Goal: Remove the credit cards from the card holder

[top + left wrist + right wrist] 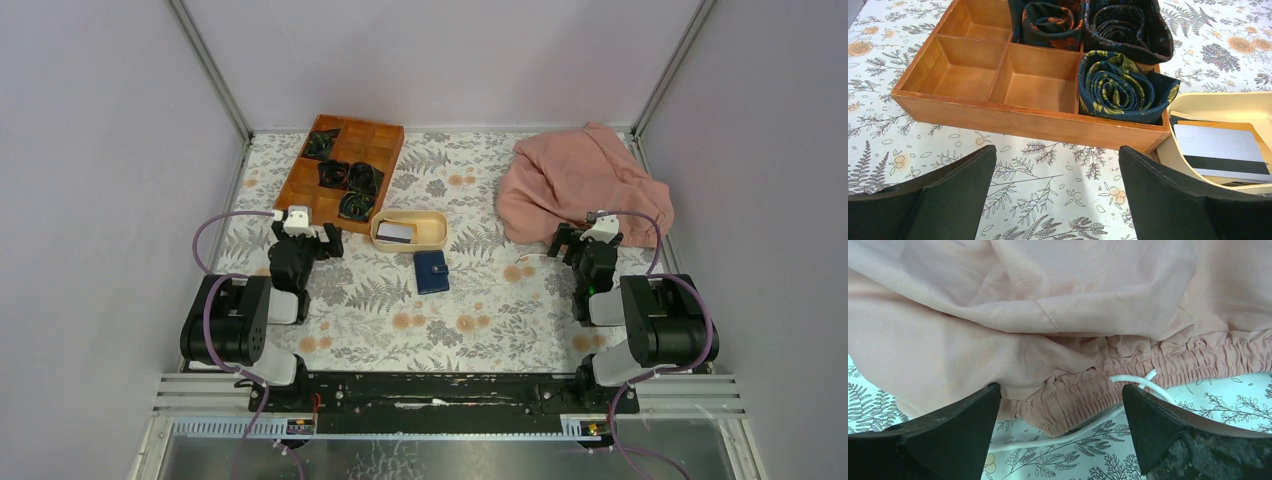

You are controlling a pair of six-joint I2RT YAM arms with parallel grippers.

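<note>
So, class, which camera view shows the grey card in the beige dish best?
The left wrist view: the grey card, black stripe and all, lies close up in the dish. The top view shows it only as a small pale patch; the right wrist view shows none of it, just pink cloth.

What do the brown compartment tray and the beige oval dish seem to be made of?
The brown compartment tray looks like varnished wood: grain and a soft sheen show. The beige oval dish seems plastic, smooth and matte, though ceramic cannot be excluded.
</note>
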